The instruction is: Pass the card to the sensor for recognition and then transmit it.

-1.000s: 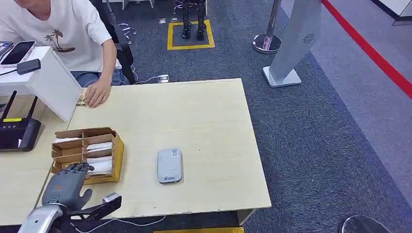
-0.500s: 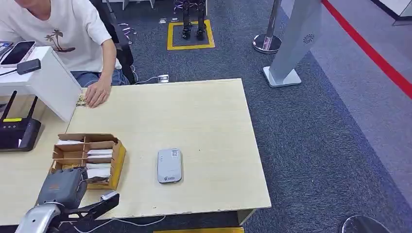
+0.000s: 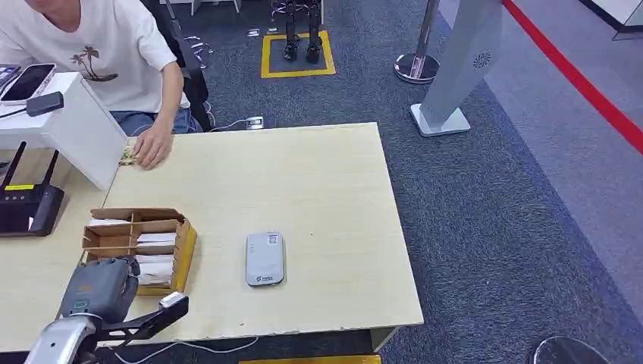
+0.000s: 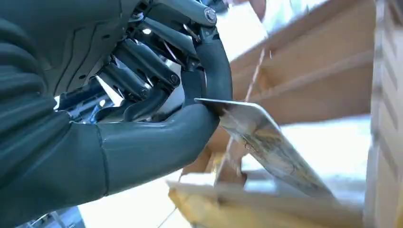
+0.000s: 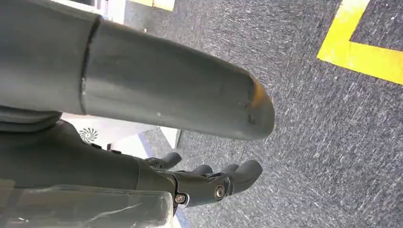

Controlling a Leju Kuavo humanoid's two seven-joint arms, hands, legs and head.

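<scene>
so the left robot hand [image 3: 98, 290] is pinching the card [image 4: 266, 142] right over the cardboard box [image 3: 163, 221] at the table's [image 3: 318, 182] near-left, and the sensor [image 3: 265, 258] is sitting off to its right.

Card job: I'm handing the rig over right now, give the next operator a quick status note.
Left hand pinches a card between thumb and finger, at the cardboard box on the table.
Right hand holds nothing, fingers open, hanging over the carpet.
Sensor lies flat right of the box, nothing on it.
Done: card gripped.
Left: lift it clear, hold it over the sensor, then pass it on, likely to the person at the table's far corner.
</scene>
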